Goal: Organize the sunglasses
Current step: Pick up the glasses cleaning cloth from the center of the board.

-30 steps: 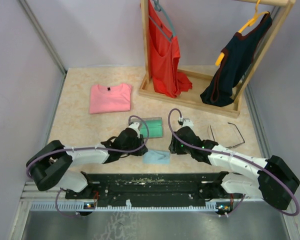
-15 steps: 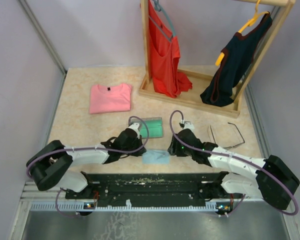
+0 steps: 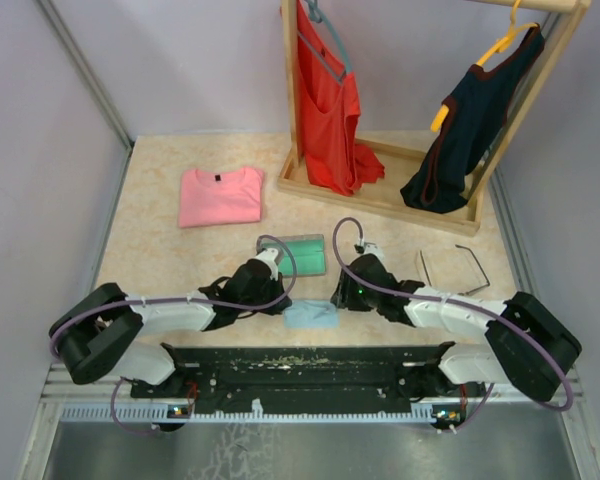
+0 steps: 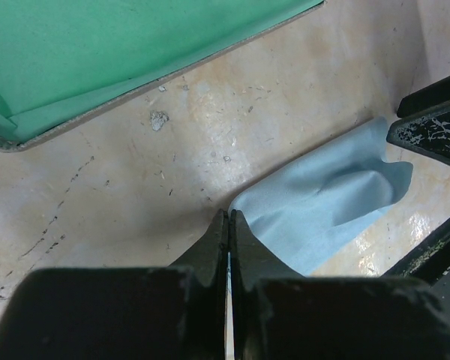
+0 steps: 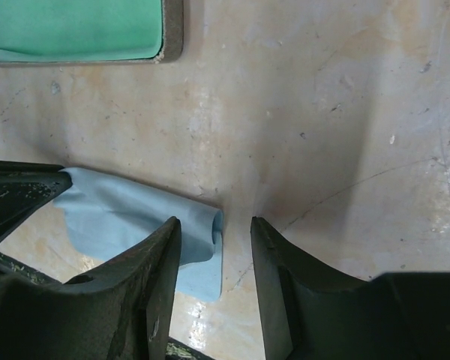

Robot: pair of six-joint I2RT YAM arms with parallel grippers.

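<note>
The sunglasses (image 3: 448, 268) lie open on the table at the right, beyond my right arm and touched by neither gripper. The grey case with green lining (image 3: 302, 253) lies open at the centre. The light blue cloth (image 3: 312, 315) lies just in front of it. My left gripper (image 3: 282, 300) is shut, its tips pinched at the cloth's left corner (image 4: 244, 208). My right gripper (image 5: 215, 225) is open and low, straddling the cloth's folded right edge (image 5: 210, 232), with one finger over the cloth and the other over bare table.
A folded pink shirt (image 3: 220, 195) lies at the back left. A wooden rack (image 3: 380, 195) with a red top and a dark top stands at the back right. The case's edge shows in both wrist views (image 4: 97, 52) (image 5: 75, 30).
My right gripper has moved a little left, closing in on the cloth's right edge. My left gripper and the cloth have barely moved. The sunglasses have not moved.
</note>
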